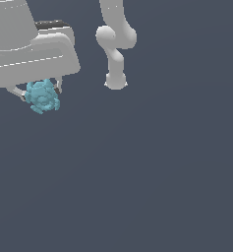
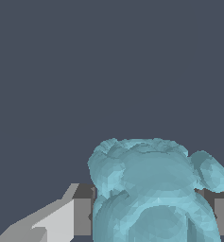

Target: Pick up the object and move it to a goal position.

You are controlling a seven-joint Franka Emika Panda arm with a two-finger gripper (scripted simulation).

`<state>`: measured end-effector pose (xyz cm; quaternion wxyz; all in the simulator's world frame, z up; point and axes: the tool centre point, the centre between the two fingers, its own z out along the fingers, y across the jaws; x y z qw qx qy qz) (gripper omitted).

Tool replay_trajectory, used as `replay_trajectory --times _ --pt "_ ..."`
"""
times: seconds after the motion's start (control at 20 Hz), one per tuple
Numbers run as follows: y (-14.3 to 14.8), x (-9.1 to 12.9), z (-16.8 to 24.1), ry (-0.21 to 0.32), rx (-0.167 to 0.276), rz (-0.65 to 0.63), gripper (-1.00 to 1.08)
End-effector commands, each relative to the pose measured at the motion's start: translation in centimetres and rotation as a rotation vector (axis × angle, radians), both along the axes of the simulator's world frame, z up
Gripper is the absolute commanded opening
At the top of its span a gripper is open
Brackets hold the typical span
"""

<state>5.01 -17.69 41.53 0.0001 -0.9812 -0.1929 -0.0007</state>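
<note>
Turquoise knobbly object point(image 1: 42, 96) sitting between fingers of white hand point(image 1: 39, 93), hand clamped on it, near upper corner on exterior view's left. Wrist view showing object point(image 2: 151, 194) filling gap between grey finger pads point(image 2: 81, 210), lumps bulging past fingertips. Hand body crowding frame edge above object. White arm links point(image 1: 115, 44) hanging to exterior view's right of object, well apart. Plain dark grey ground point(image 1: 147, 172) spreading wide below and right of object.
</note>
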Motion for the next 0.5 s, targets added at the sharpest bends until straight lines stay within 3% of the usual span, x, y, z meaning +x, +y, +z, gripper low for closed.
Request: replay_trajectory --times 0.0,0.45 --pt "-0.7 -0.1 1.5 0.001 0.0 0.0 -1.0" --pt "-2.1 0.0 4.3 0.001 0.0 0.0 -1.0"
